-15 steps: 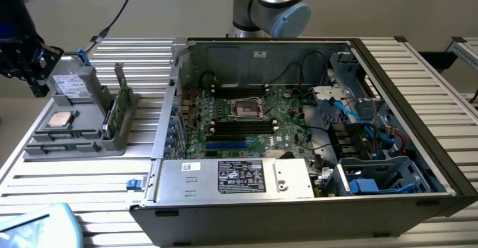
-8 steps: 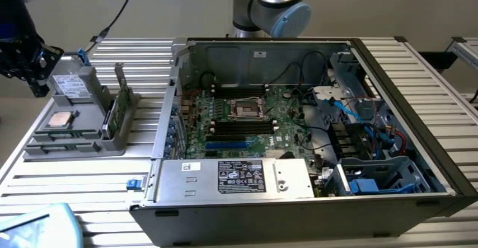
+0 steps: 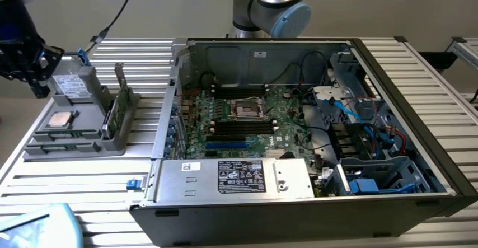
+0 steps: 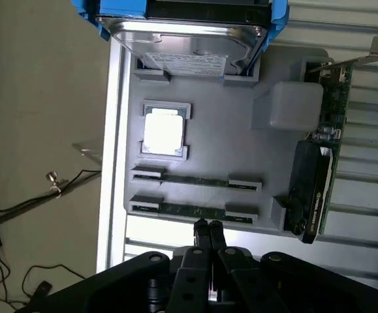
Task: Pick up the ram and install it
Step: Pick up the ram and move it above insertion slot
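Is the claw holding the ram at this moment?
No: the claw is shut on nothing near the grey tray, and both ram sticks lie in their slots in it.

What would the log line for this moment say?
gripper: shut, empty | place: by tray | ram: lying in tray slot, untouched

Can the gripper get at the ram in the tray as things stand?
Probably yes. The ram lies uncovered in its slot in the gray tray, with nothing above it. The gripper hangs near the tray, but its jaws are shut, so they would need to open first.
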### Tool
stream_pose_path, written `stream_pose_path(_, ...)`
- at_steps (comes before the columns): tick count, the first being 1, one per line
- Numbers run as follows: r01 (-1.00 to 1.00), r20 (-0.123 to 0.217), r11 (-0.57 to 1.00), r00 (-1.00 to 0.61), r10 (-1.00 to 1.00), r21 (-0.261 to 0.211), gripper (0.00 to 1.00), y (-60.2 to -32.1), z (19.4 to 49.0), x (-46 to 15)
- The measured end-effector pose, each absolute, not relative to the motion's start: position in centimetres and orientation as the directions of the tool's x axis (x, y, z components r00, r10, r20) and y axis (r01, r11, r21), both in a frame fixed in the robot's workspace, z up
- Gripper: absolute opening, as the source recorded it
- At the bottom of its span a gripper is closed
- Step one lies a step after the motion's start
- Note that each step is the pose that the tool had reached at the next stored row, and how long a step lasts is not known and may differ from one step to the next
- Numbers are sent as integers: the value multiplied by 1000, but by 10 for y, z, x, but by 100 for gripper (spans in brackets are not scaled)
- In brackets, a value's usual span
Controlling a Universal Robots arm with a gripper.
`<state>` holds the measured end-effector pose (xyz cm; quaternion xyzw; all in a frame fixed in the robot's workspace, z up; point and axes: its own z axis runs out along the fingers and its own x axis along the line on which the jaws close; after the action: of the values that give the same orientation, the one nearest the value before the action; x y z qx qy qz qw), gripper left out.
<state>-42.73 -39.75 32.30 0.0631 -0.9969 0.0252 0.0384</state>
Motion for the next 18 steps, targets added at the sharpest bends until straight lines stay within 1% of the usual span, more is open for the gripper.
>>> stream_pose_path(7, -253, 73, 967, -965, -251, -10, 10, -398, 319, -427)
stream_pose_path(18, -440, 39, 894, -895, -444, 78, 10, -397, 314, -427)
